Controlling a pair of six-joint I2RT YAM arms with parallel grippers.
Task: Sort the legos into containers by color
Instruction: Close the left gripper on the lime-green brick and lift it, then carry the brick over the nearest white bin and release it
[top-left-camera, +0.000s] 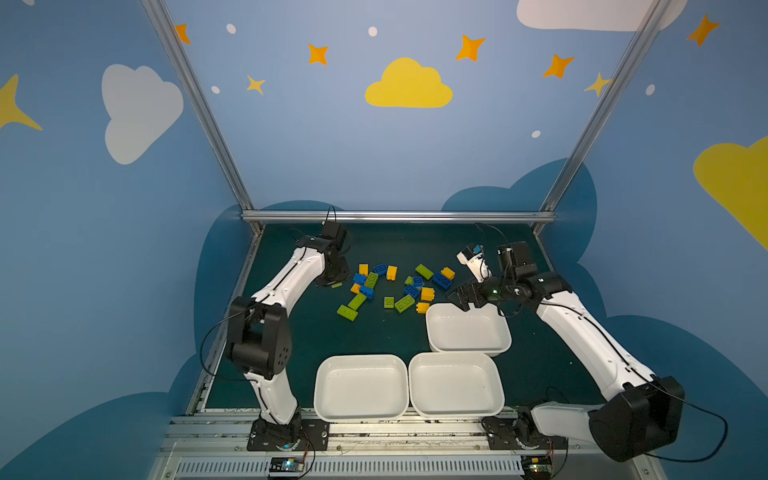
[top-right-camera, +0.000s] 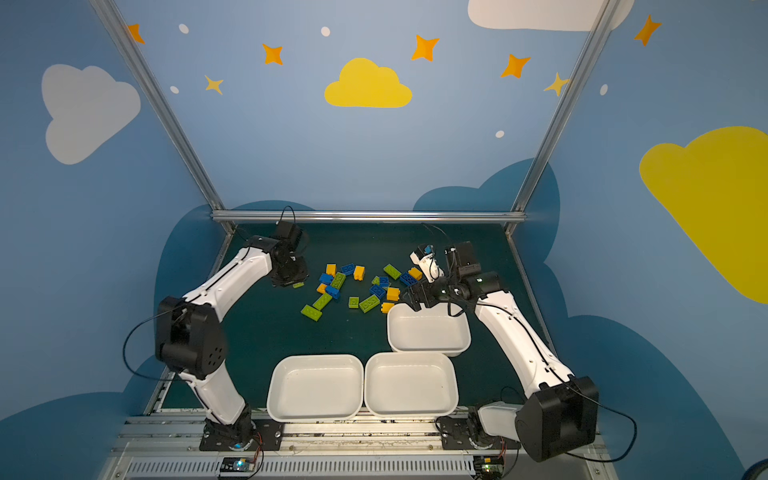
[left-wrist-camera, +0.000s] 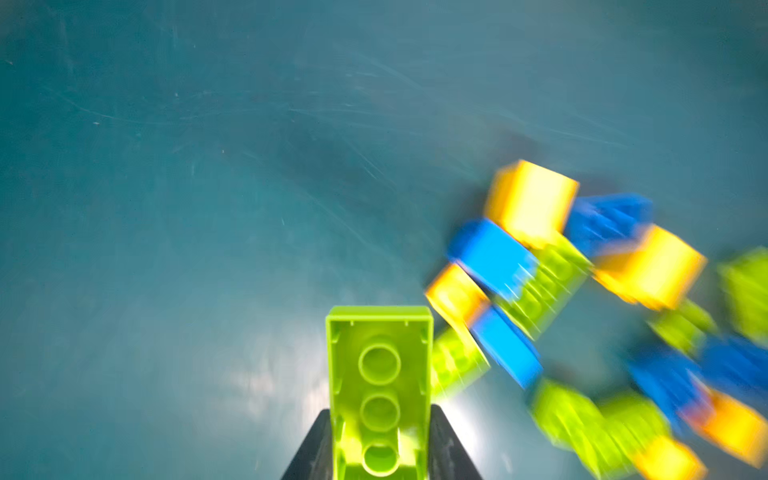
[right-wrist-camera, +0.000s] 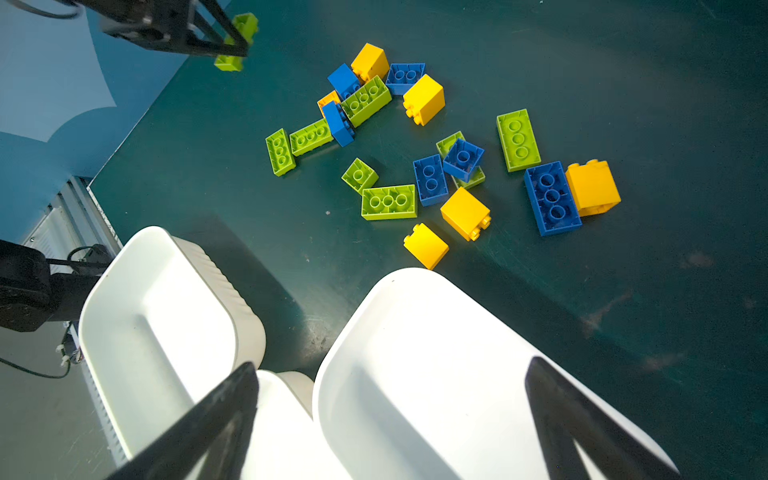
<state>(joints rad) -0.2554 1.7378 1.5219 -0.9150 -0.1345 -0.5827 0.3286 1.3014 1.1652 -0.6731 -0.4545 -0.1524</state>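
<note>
My left gripper (left-wrist-camera: 380, 419) is clamped on a lime-green lego (left-wrist-camera: 378, 374). Its two black fingers press the brick's long sides, the hollow underside faces the wrist camera, and the far end pokes out past the fingertips. In both top views that gripper (top-left-camera: 331, 284) sits at 9 o'clock from the loose legos (top-left-camera: 395, 286), just beside the nearest of them. The held brick is clear of the green mat (top-left-camera: 324, 336).

The loose blue, yellow and lime bricks lie scattered on the mat, at about 12 o'clock from its middle.

My right gripper (top-left-camera: 464, 298) is spread wide with nothing between its fingers. It hovers over the far rim of the far container (top-left-camera: 467, 332), at 4 o'clock from the pile. One yellow lego (right-wrist-camera: 426, 245) lies just beside that rim.

The 7 o'clock container (top-left-camera: 360, 388) and the 5 o'clock container (top-left-camera: 455, 384) stand edge to edge by the front rail. All three show bare white floors.
</note>
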